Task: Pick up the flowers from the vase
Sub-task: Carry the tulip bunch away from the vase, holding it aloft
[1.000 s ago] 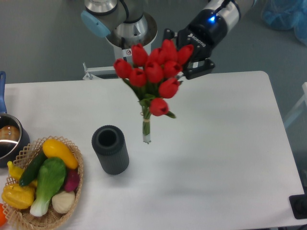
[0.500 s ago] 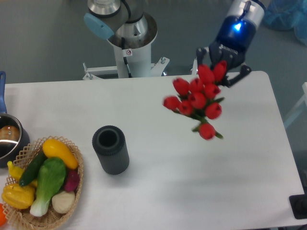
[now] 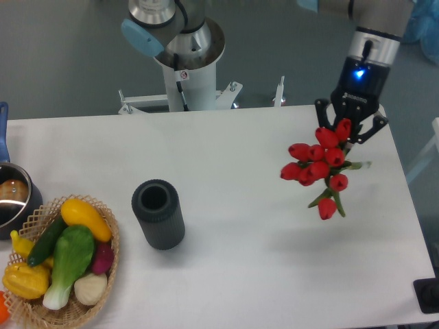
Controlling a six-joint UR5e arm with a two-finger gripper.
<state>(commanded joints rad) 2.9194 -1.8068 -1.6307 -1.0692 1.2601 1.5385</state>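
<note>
Only one camera here, so it's all from that fixed overhead-ish view. Writing first: nothing I can actually read. There's a small round red-and-white sticker on the arm's base column (image 3: 185,65), but the print on it is way too small to make out, and the gripper body has no legible text at this angle, just a blue light glowing on it. The gripper (image 3: 350,127) is over the far right part of the white table (image 3: 226,157), pointing down, with its black fingers clenched around the top of the flowers (image 3: 317,164), so the bunch of red tulips hangs in the air under it with the buds fanning out down and to the left and a few green leaves poking out; the stem ends stick out to the right of the buds. The vase (image 3: 158,214) stands upright on the left-centre of the table, dark ribbed cylinder with an open mouth, well apart from the flowers and with nothing in it. Left of that is a wicker basket (image 3: 103,274) full of vegetables, yellow, green, white and one dark red-purple one, and a steel pot (image 3: 14,202) with a blue handle sits at the left edge, partly cut off. Nothing stands between the gripper and the vase. Compared with half a second ago, the arm has swung further right and the bunch now hangs lower and closer to the table's right edge; vase, basket and pot haven't budged.
</note>
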